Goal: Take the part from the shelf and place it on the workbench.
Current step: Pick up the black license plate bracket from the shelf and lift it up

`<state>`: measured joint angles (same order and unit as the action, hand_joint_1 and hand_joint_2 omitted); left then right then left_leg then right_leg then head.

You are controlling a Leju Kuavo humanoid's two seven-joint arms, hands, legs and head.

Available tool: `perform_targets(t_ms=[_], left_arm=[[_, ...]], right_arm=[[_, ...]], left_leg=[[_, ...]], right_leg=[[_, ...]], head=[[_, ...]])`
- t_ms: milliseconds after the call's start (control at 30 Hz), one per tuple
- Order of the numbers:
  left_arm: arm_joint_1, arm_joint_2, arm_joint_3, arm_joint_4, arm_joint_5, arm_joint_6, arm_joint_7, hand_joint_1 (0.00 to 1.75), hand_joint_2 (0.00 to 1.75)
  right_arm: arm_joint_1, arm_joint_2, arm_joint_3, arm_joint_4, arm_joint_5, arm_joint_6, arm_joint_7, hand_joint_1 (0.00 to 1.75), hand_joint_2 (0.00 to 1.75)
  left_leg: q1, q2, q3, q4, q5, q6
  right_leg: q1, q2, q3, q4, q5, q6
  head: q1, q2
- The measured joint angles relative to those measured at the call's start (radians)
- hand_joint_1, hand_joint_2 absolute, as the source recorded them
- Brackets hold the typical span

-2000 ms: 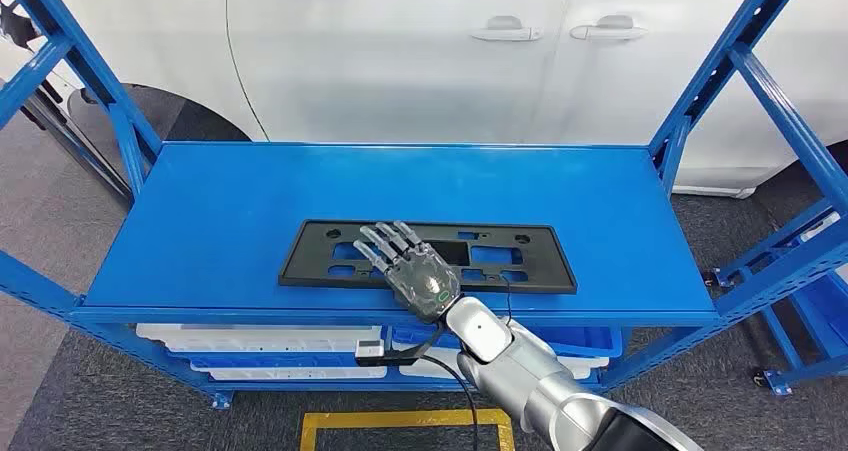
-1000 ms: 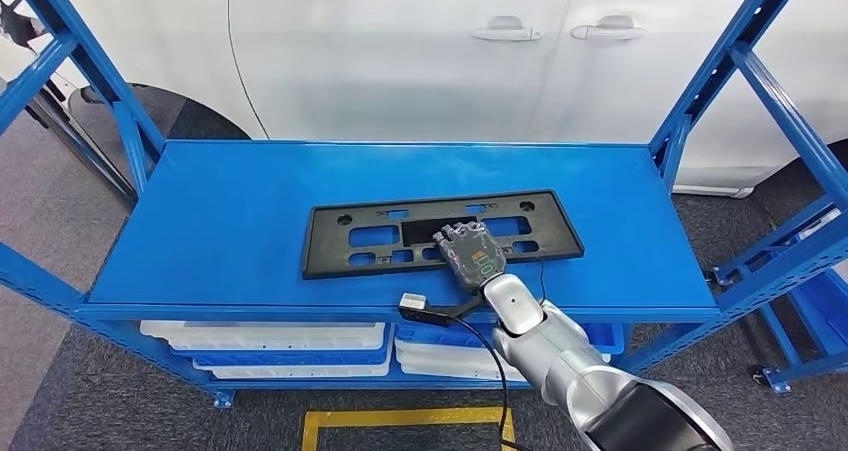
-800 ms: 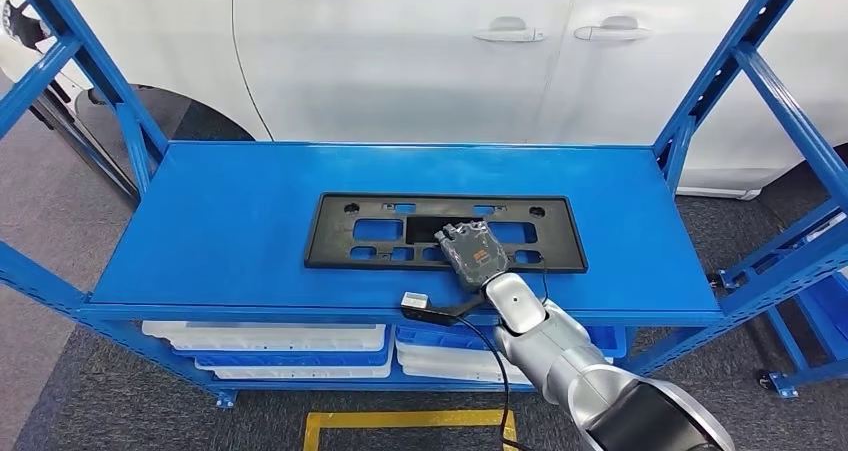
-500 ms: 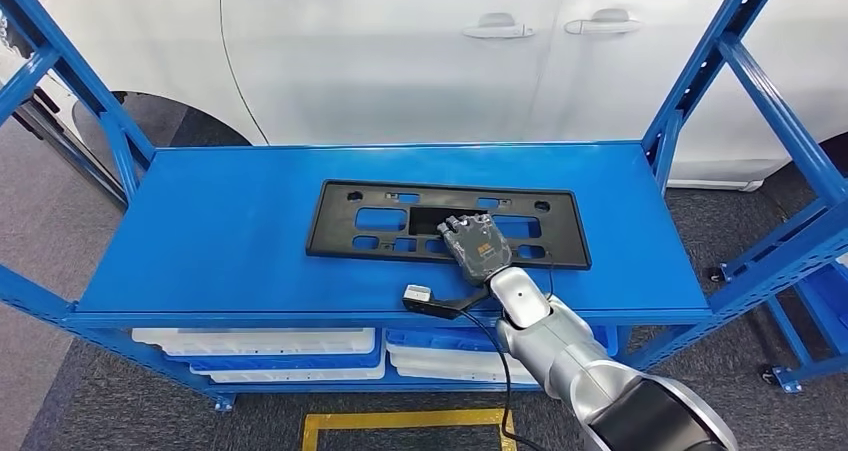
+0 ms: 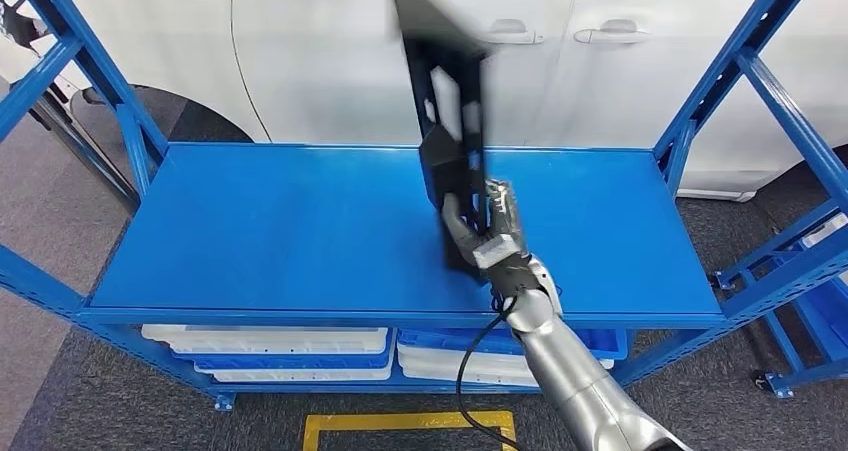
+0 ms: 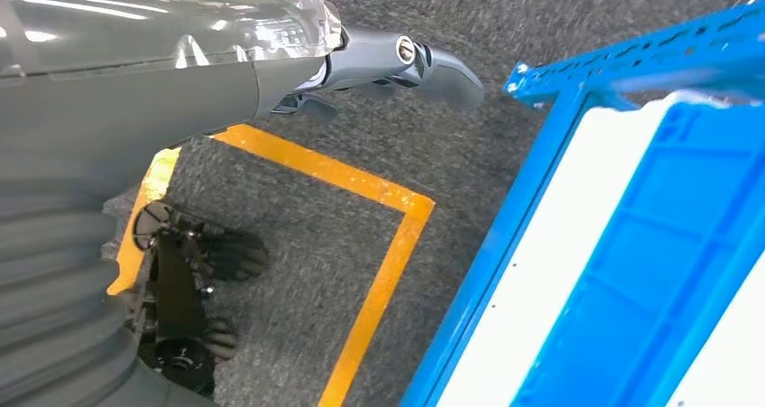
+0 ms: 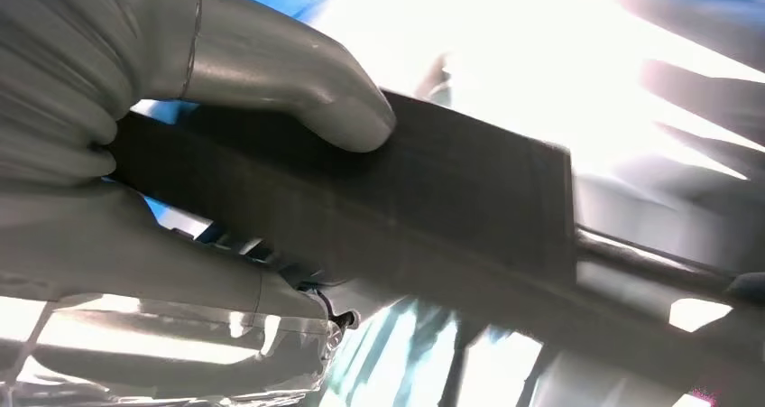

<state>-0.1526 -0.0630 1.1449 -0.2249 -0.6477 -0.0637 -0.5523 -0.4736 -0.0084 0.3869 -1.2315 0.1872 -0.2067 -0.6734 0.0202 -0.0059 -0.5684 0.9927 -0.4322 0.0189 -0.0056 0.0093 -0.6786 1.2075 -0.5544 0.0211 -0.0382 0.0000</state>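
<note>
Right robot hand (image 5: 487,233) grips the black plastic plate frame (image 5: 452,121) at its lower end, upright at frame centre; judged light, stiff, prone to swing.

head camera looks forward and down from high at the shelf (image 5: 300,221). left wrist camera faces the floor (image 6: 361,199) beside the shelf's lower bins. right wrist camera sits tight against the part (image 7: 406,208), shared with the head view.

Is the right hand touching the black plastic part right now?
Touching. In the right wrist view the right hand presses its thumb onto the black part; the head view shows the part lifted upright.
</note>
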Motion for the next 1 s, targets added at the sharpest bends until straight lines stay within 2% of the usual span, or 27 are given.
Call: perform_targets(t_ms=[33,67,100,133,167,233,267,367,400,467,533,567,600,633,700,733,767,867,900,933,1000], left_arm=[[0.001,0.001,0.002,0.000,0.006,-0.011,-0.002,0.00,1.75],[0.003,0.002,0.003,0.000,0.012,-0.021,-0.005,0.00,1.75],[0.005,0.002,0.004,0.000,0.017,-0.030,-0.008,0.00,1.75],[0.006,0.003,0.005,0.000,0.020,-0.035,-0.010,0.00,1.75],[0.006,0.003,0.005,0.000,0.021,-0.038,-0.011,0.00,1.75],[0.004,0.003,0.005,0.000,0.023,-0.040,-0.013,0.00,1.75],[0.004,0.003,0.005,0.000,0.023,-0.041,-0.013,0.00,1.75],[0.003,0.003,0.005,0.000,0.023,-0.041,-0.014,0.00,1.75],[0.003,0.004,0.005,0.000,0.023,-0.042,-0.014,0.00,1.75],[0.002,0.004,0.005,0.000,0.023,-0.041,-0.010,0.00,1.75],[0.005,0.004,0.005,0.000,0.025,-0.032,0.012,0.00,1.75],[0.008,0.005,0.005,0.000,0.025,-0.024,0.030,0.00,1.75],[0.012,0.005,0.005,0.000,0.026,-0.016,0.050,0.00,1.75],[0.015,0.006,0.005,0.000,0.025,-0.007,0.070,0.00,1.75],[0.022,0.008,0.005,0.000,0.021,0.011,0.111,0.00,1.75],[0.026,0.010,0.005,0.000,0.017,0.021,0.133,0.00,1.75],[0.029,0.011,0.005,0.000,0.011,0.031,0.159,0.00,1.75],[0.041,0.013,0.005,0.000,-0.009,0.063,0.258,0.00,1.75],[0.045,0.012,0.005,0.000,-0.015,0.075,0.291,0.00,1.75],[0.047,0.011,0.005,0.000,-0.019,0.087,0.319,0.00,1.75],[0.049,0.010,0.005,0.000,-0.023,0.106,0.365,0.00,1.75]], right_arm=[[0.039,-0.010,-0.008,-0.112,-0.091,0.078,-0.008,1.75,1.75],[0.072,-0.016,-0.020,-0.217,-0.154,0.153,-0.012,1.75,1.75],[0.096,-0.019,-0.035,-0.310,-0.198,0.213,-0.012,1.75,1.75],[0.112,-0.021,-0.050,-0.387,-0.220,0.250,-0.012,1.75,1.75],[0.123,-0.021,-0.062,-0.451,-0.231,0.269,-0.012,1.75,1.75],[0.140,-0.024,-0.077,-0.545,-0.238,0.278,-0.012,1.75,1.75],[0.149,-0.025,-0.083,-0.582,-0.240,0.280,-0.012,1.75,1.75],[0.168,-0.029,-0.094,-0.661,-0.245,0.286,-0.012,1.75,1.75],[0.172,-0.028,-0.097,-0.680,-0.252,0.305,-0.011,1.75,1.75],[0.182,-0.017,-0.111,-0.723,-0.284,0.405,-0.011,1.75,1.75],[0.197,0.011,-0.135,-0.770,-0.321,0.552,-0.011,1.75,1.75],[0.205,0.026,-0.142,-0.789,-0.334,0.609,-0.011,1.75,1.75],[0.210,0.037,-0.144,-0.801,-0.343,0.643,-0.011,1.75,1.75],[0.214,0.044,-0.142,-0.809,-0.349,0.659,-0.011,1.75,1.75],[0.216,0.049,-0.134,-0.817,-0.350,0.657,-0.011,1.75,1.75],[0.216,0.050,-0.128,-0.821,-0.348,0.654,-0.011,1.75,1.75],[0.216,0.050,-0.121,-0.827,-0.345,0.651,-0.011,1.75,1.75],[0.220,0.049,-0.104,-0.842,-0.332,0.652,-0.011,1.75,1.75],[0.223,0.049,-0.100,-0.845,-0.329,0.653,-0.011,1.75,1.75],[0.225,0.047,-0.098,-0.848,-0.326,0.655,-0.011,1.75,1.75],[0.230,0.045,-0.095,-0.849,-0.320,0.657,-0.011,1.75,1.75]], left_leg=[[-0.001,-0.001,-0.002,0.001,0.000,0.001],[-0.003,-0.002,-0.004,0.002,-0.001,0.001],[-0.004,-0.002,-0.004,0.004,-0.002,0.000],[-0.004,-0.002,-0.002,0.005,-0.004,-0.001],[-0.004,-0.002,0.001,0.006,-0.007,-0.004],[-0.008,-0.002,0.002,0.010,-0.012,-0.011],[-0.010,-0.002,0.001,0.011,-0.014,-0.016],[-0.010,-0.001,-0.001,0.012,-0.018,-0.033],[-0.009,0.000,-0.006,0.026,-0.029,-0.038],[-0.007,0.001,-0.046,0.116,-0.083,-0.048],[-0.006,0.001,-0.108,0.253,-0.144,-0.054],[-0.006,0.001,-0.128,0.295,-0.155,-0.055],[-0.007,0.001,-0.130,0.299,-0.146,-0.053],[-0.007,0.001,-0.112,0.260,-0.118,-0.049],[-0.012,0.001,-0.041,0.113,-0.050,-0.036],[-0.015,0.001,-0.013,0.053,-0.027,-0.029],[-0.018,0.001,0.002,0.019,-0.016,-0.023],[-0.019,0.002,0.003,0.003,-0.002,-0.011],[-0.017,0.003,0.002,-0.004,0.006,-0.005],[-0.014,0.004,-0.001,-0.011,0.014,0.000],[-0.012,0.006,-0.016,-0.016,0.029,0.007]], right_leg=[[-0.001,0.000,-0.031,0.062,-0.023,0.000],[-0.001,0.000,-0.047,0.094,-0.028,0.000],[-0.001,-0.001,-0.043,0.085,-0.011,-0.001],[-0.001,-0.002,-0.019,0.035,0.022,-0.003],[-0.001,-0.003,0.018,-0.039,0.062,-0.006],[0.001,-0.004,0.076,-0.162,0.106,-0.013],[0.003,-0.004,0.088,-0.189,0.111,-0.017],[0.003,-0.002,0.087,-0.198,0.111,-0.031],[0.001,-0.003,0.089,-0.201,0.113,-0.037],[-0.002,-0.005,0.090,-0.204,0.114,-0.045],[0.000,-0.007,0.091,-0.203,0.113,-0.050],[0.001,-0.008,0.091,-0.202,0.113,-0.051],[0.003,-0.007,0.092,-0.201,0.113,-0.052],[0.004,-0.007,0.094,-0.201,0.114,-0.053],[0.009,-0.004,0.095,-0.200,0.114,-0.052],[0.011,-0.003,0.095,-0.200,0.114,-0.050],[0.012,-0.003,0.093,-0.199,0.116,-0.046],[0.010,-0.004,0.090,-0.200,0.120,-0.030],[0.010,-0.004,0.087,-0.192,0.108,-0.024],[0.009,-0.004,0.078,-0.168,0.082,-0.019],[0.004,-0.004,0.039,-0.060,-0.004,-0.010]], head=[[0.000,0.000],[0.000,0.000],[0.000,0.000],[0.000,0.000],[0.000,0.000],[0.000,0.000],[0.000,0.000],[0.000,0.000],[0.000,0.000],[0.000,0.000],[0.000,0.000],[0.000,0.000],[0.000,0.000],[0.000,0.000],[0.000,0.000],[0.000,0.000],[0.000,0.000],[0.000,0.000],[0.000,0.000],[0.000,0.000],[0.000,0.000]])
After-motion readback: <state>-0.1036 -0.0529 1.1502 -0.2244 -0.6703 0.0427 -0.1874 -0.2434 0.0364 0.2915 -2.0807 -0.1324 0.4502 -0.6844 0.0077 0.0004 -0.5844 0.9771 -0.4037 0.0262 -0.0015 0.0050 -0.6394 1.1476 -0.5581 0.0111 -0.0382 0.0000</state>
